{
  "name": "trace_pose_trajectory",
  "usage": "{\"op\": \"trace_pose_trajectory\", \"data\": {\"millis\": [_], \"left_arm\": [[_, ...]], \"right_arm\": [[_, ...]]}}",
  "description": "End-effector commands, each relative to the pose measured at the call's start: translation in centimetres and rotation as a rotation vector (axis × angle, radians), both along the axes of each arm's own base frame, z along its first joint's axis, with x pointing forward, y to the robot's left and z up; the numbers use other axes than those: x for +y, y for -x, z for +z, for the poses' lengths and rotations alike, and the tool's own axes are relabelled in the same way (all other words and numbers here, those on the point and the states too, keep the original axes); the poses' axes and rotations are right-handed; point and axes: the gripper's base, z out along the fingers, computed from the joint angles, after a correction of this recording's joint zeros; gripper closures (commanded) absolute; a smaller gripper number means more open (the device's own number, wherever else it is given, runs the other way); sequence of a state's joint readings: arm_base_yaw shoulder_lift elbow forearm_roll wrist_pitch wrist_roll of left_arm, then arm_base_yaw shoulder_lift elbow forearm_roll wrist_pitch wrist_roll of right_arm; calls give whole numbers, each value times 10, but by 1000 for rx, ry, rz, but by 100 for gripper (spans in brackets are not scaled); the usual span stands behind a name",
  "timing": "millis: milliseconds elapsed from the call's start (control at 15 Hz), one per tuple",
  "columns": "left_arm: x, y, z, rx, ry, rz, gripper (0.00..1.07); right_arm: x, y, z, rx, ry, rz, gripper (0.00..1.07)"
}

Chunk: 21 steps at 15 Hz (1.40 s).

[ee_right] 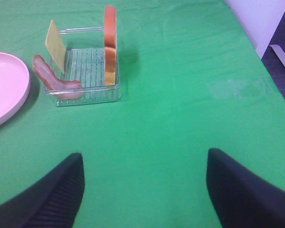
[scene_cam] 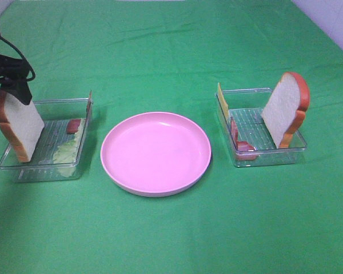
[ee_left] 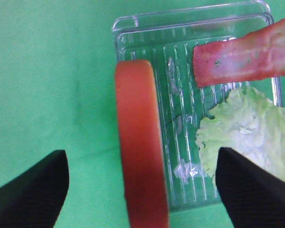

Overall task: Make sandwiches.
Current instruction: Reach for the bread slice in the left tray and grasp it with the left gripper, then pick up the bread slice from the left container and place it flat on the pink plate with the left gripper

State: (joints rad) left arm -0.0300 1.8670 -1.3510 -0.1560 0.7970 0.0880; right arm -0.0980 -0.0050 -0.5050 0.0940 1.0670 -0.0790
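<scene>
The sandwich parts lie apart in two clear trays. In the left tray (scene_cam: 23, 166) a bread slice (scene_cam: 18, 124) stands on edge beside lettuce (scene_cam: 66, 151) and a bacon strip (scene_cam: 74, 126). My left gripper (scene_cam: 14, 91) hangs open just above that slice. In the left wrist view its fingers (ee_left: 33, 192) straddle the orange crust (ee_left: 140, 142), apart from it, with bacon (ee_left: 242, 57) and lettuce (ee_left: 249, 130) beside. The right tray (scene_cam: 286, 155) holds upright bread (scene_cam: 286, 108), cheese (scene_cam: 221, 101) and bacon (scene_cam: 240, 144). My right gripper (ee_right: 145, 190) is open over bare cloth, well short of that tray (ee_right: 88, 97).
A pink round plate (scene_cam: 155, 153) sits between the two trays, with nothing on it. Green cloth covers the table. A thin slice (scene_cam: 90, 104) leans on the left tray's inner wall. The table's right edge (ee_right: 256, 47) shows in the right wrist view.
</scene>
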Motion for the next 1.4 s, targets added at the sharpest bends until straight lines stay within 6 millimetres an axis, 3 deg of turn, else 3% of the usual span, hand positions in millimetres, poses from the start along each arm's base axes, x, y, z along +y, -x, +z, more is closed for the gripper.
{"op": "trace_pose_trajectory", "data": {"millis": [67, 200, 400, 467, 733, 933, 1067, 1400], "left_arm": [[-11, -9, -15, -8, 4, -22, 29], [-11, -10, -21, 11, 9, -6, 33], [-11, -9, -20, 9, 10, -4, 54], [-11, -10, -20, 8, 11, -3, 73], [-11, -9, -20, 14, 23, 28, 106], [-12, -5, -12, 25, 47, 41, 107], [-13, 1, 11, -15, 66, 43, 107], [-14, 54, 113, -202, 114, 22, 107]], "right_arm": [[0, 1, 1, -20, 7, -4, 38], [0, 1, 1, -20, 7, -4, 38], [0, 1, 1, -20, 7, -4, 38], [0, 1, 1, -20, 7, -4, 38], [0, 1, 1, -20, 7, -4, 38], [0, 1, 1, -20, 7, -4, 38], [0, 1, 1, -20, 7, -4, 38], [0, 1, 1, -20, 7, -4, 38]]}}
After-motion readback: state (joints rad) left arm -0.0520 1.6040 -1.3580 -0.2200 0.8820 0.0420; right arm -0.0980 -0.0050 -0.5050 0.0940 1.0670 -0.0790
